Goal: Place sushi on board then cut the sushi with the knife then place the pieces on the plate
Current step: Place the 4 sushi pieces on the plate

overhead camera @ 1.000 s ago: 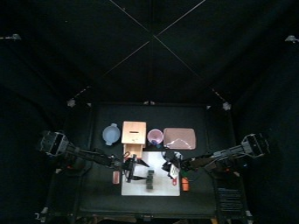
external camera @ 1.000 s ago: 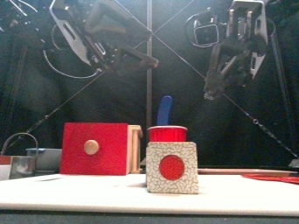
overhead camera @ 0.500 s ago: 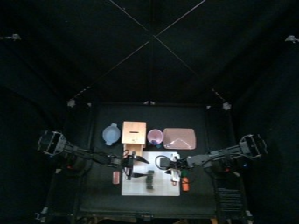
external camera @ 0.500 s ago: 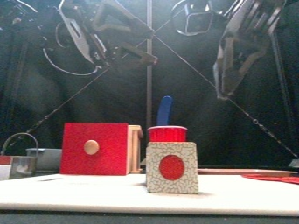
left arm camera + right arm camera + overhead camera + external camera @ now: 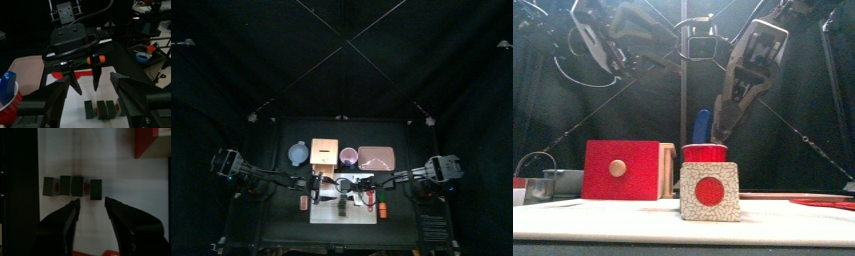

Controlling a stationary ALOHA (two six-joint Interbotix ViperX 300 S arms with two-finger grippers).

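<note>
The sushi roll [image 5: 72,186] lies on the white board [image 5: 113,168] as several dark green blocks in a row, one set slightly apart. In the front view its end face [image 5: 710,192] shows white with a red spot. My right gripper [image 5: 85,85] hangs open just above the roll [image 5: 100,109], and nothing is between its jaws. My left gripper [image 5: 315,185] stands open at the board's left side, level with the roll. A blue knife [image 5: 702,125] stands in the red cup [image 5: 707,153]. The pink plate [image 5: 376,157] lies at the back right.
Behind the board stands the wooden box [image 5: 623,168] with its red drawer front, and the blue-grey bowl [image 5: 298,153] is to its left. An orange-red toy [image 5: 381,208] lies by the board's right edge, and another red thing [image 5: 302,202] by its left edge.
My right gripper has swung left and come in over the roll at the board's middle. The left arm has drawn back a little to the left.
</note>
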